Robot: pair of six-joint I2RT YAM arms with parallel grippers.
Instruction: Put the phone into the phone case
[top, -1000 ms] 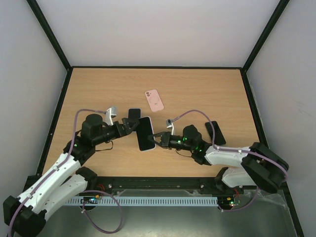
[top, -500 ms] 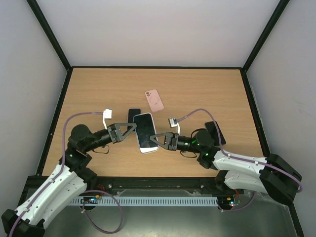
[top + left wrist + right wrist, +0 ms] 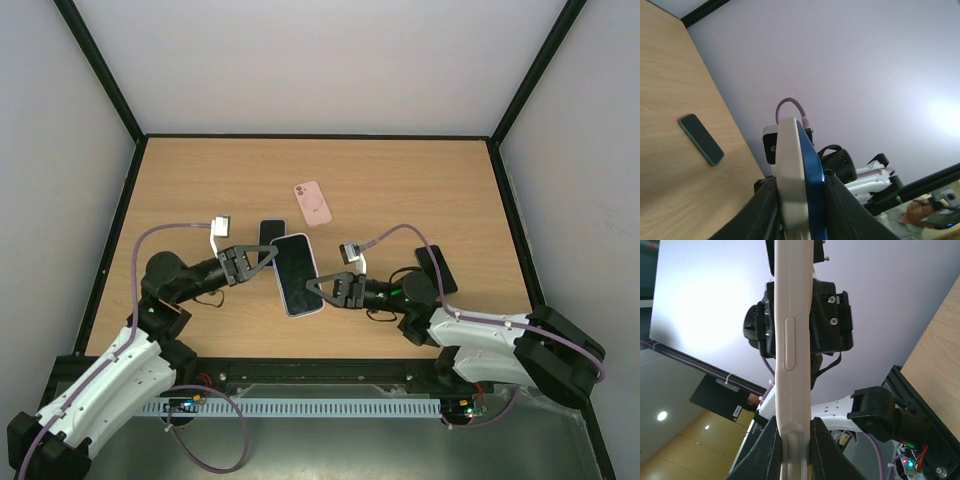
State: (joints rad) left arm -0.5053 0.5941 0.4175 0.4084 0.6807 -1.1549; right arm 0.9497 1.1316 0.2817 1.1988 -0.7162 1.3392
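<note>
A phone with a dark screen (image 3: 298, 270) sits in a white phone case (image 3: 318, 301), held in the air between both arms. My left gripper (image 3: 268, 257) grips its upper left edge. In the left wrist view the left gripper (image 3: 801, 210) presses on the white case (image 3: 789, 170) on one side and the blue phone edge (image 3: 813, 175) on the other. My right gripper (image 3: 315, 290) holds the lower right edge. Seen from the right wrist, the right gripper (image 3: 795, 440) is shut on the case's white rim (image 3: 792, 340).
A pink phone-shaped item (image 3: 313, 203) lies at mid-table. A black one (image 3: 270, 231) lies just behind the held phone. A dark phone with a green edge (image 3: 436, 268) (image 3: 701, 138) rests at the right. Black frame rails border the table.
My left gripper has closed from wide open onto the phone and case. The held phone has shifted slightly toward the near edge. The right gripper keeps its grip.
</note>
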